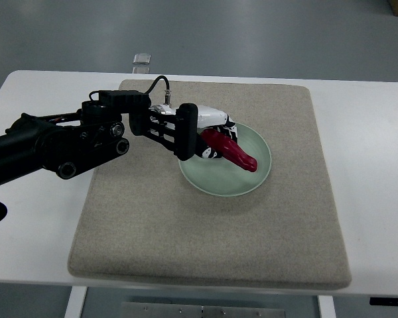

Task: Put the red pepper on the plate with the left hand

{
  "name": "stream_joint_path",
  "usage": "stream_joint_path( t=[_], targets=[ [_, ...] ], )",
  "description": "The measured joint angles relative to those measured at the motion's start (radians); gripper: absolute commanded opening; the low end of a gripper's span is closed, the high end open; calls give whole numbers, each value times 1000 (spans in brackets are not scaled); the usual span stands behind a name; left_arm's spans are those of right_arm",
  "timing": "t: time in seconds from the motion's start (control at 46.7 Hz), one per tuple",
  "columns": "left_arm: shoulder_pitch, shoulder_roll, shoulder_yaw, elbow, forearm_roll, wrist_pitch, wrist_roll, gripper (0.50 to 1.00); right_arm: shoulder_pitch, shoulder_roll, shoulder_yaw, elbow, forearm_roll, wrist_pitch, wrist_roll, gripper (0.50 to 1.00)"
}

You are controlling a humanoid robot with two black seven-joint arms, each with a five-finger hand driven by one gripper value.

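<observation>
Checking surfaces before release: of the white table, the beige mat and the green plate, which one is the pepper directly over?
The green plate: the red pepper, gripped by the left hand, extends over its bowl. The beige mat and white table lie around it.

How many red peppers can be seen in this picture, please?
1. The red pepper is over the pale green plate, held in the left hand. The hand may hide part of it; no other pepper is visible.
</observation>
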Motion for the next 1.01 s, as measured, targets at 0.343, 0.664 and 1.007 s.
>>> stream_joint_path(
  t=[0.343,0.664,1.007],
  targets=[
    [3,4,-12,-1,-49,11,0,996,0,0,0,0,0,0,0,928],
    [-16,67,-43,14,-425,18,11,994,0,0,0,0,0,0,0,928],
    [12,140,-178,70,-951,5,86,996,0,0,0,0,0,0,0,928]
  ],
)
